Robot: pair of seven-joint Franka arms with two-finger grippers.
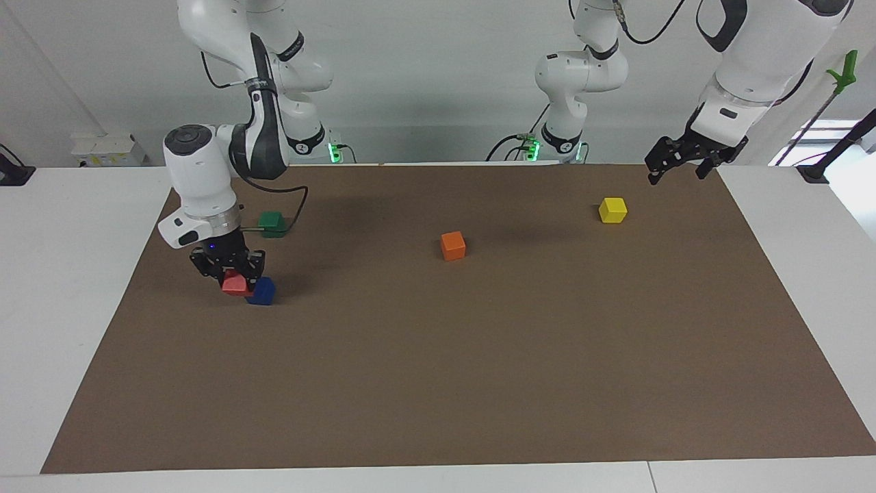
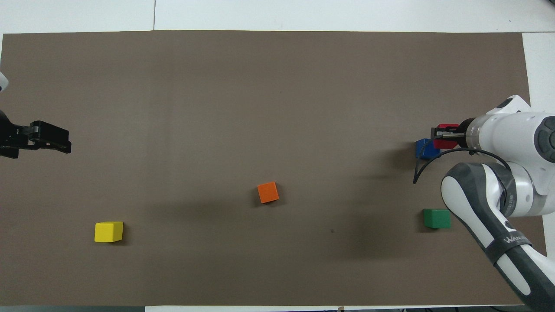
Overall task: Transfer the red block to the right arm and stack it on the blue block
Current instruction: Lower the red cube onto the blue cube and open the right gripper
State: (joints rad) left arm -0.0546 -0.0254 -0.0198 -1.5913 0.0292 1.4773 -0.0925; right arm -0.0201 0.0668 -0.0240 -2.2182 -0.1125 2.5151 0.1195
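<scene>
Right gripper [image 1: 229,269] lowered, fingers clamped, left gripper [image 1: 679,159] raised, waiting, apparently open

One camera sits high across the table facing the robots at the frame's top, the other looks steeply down from above them, and both share the whole brown mat [image 1: 438,383] [image 2: 277,86], half-turned.

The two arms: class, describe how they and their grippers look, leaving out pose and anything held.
Both arms have glossy white rounded shells with dark grey or black joint sections. The right arm has a silver wrist ring, a thin black cable and grey lettering. The right gripper and left gripper are black and two-fingered. Green lights glow at the bases.
</scene>
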